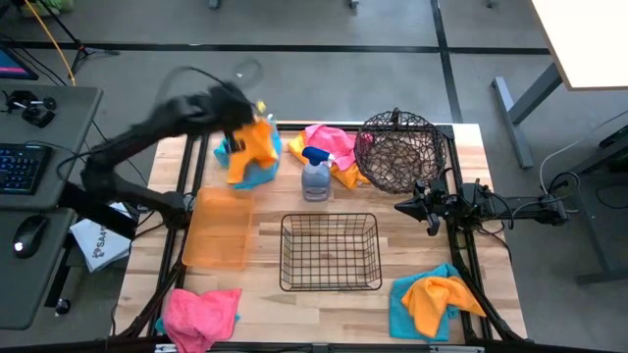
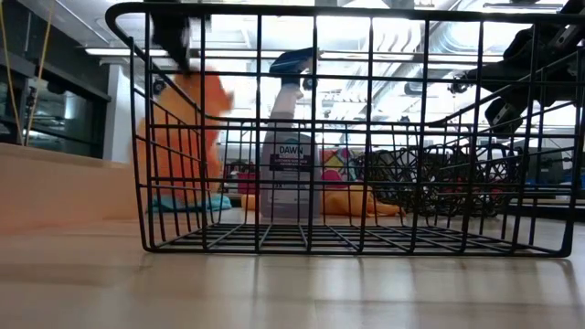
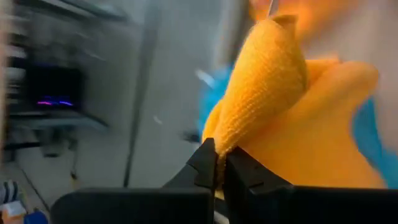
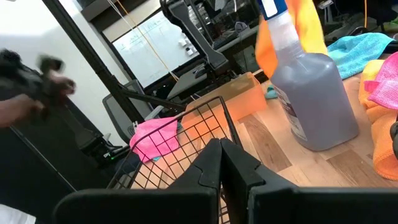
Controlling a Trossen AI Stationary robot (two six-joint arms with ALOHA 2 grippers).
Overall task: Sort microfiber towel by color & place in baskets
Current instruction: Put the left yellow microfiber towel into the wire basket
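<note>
Starting nearest the low camera, the wire basket (image 1: pixel 331 252) stood empty at the middle of the surface (image 1: pixel 265 284), with the orange tray (image 1: pixel 217 228) just beside it on the left, also empty. A pink towel (image 1: pixel 200 314) lay at the near left corner, and an orange towel on a teal one (image 1: pixel 432 302) at the near right. The right claw (image 1: pixel 430 218) waited with jaws pressed together and nothing in them, between the wire basket and the round basket (image 1: pixel 398 151).

Farther back, the spray bottle (image 2: pixel 291 174) read "DAWN" on its label; smaller print beneath could not be made out. Pink and orange cloths (image 1: pixel 332 147) lay heaped behind it.

At the far left, the left claw (image 3: pixel 219 163) was clamped on a fold of an orange cloth (image 1: pixel 255 145), which hung clear above a teal cloth (image 1: pixel 257 176) lying on the surface.

The step in hand looked like the pick-up of one orange towel. Next, by my reading, the left arm would carry it toward the wire basket and open over it; which container takes orange was not marked anywhere.
</note>
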